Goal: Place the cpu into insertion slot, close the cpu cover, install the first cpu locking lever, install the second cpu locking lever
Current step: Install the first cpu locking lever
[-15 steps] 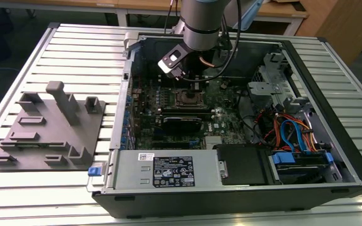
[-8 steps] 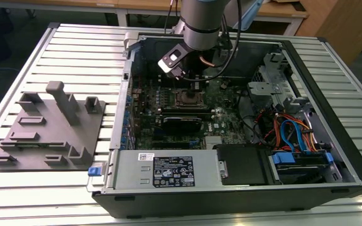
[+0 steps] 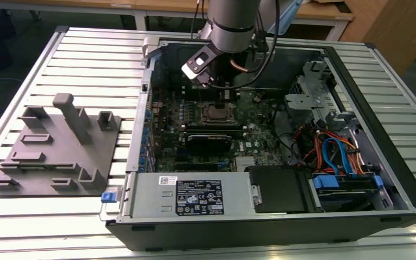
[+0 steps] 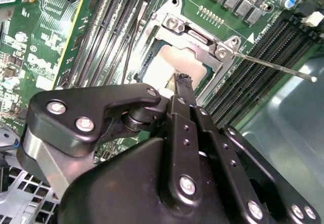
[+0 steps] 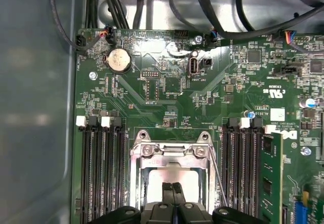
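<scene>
Pressing its fingers together on nothing, the tool (image 5: 172,187) hangs just over the cpu (image 5: 154,181) framed by the cpu cover (image 5: 169,152).

We note the computer case (image 3: 266,233) is open on top, and that is the way in; its walls box every side. The tool (image 5: 172,187), fingers pressed together, takes up the room right above the cover frame (image 5: 169,150). Memory slots (image 5: 98,168) flank the frame, low and flat. A thin lever rod (image 4: 273,68) juts out over one bank. A standing memory stick (image 5: 272,178) narrows that side. A cable bundle (image 5: 223,11) crowds the board's edge. On the table (image 3: 92,49), a grey fixture (image 3: 56,146) stands beside the case.
</scene>
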`<state>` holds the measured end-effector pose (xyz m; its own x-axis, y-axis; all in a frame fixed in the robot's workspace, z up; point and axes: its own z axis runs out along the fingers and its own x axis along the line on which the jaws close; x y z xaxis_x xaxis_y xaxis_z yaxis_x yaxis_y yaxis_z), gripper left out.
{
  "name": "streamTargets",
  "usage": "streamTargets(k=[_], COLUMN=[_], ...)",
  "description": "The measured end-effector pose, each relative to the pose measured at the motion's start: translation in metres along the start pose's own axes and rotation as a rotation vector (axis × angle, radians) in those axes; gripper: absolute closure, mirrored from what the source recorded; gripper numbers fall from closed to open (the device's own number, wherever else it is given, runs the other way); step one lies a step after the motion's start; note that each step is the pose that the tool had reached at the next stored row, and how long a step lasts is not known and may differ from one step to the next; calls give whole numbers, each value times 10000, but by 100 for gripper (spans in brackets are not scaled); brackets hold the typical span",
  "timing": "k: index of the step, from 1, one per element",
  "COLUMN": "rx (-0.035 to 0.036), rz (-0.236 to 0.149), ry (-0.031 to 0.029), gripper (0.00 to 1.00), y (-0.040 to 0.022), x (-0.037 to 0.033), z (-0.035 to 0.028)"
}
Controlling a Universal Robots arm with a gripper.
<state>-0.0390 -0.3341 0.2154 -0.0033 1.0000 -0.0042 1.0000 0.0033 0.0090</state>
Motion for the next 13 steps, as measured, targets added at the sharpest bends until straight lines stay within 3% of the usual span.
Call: streamTargets(k=[6,13], rx=[0,0], rz=[0,0], ry=[0,1], gripper=[90,90], y=[1,1], x=[0,0], z=[-112,-124])
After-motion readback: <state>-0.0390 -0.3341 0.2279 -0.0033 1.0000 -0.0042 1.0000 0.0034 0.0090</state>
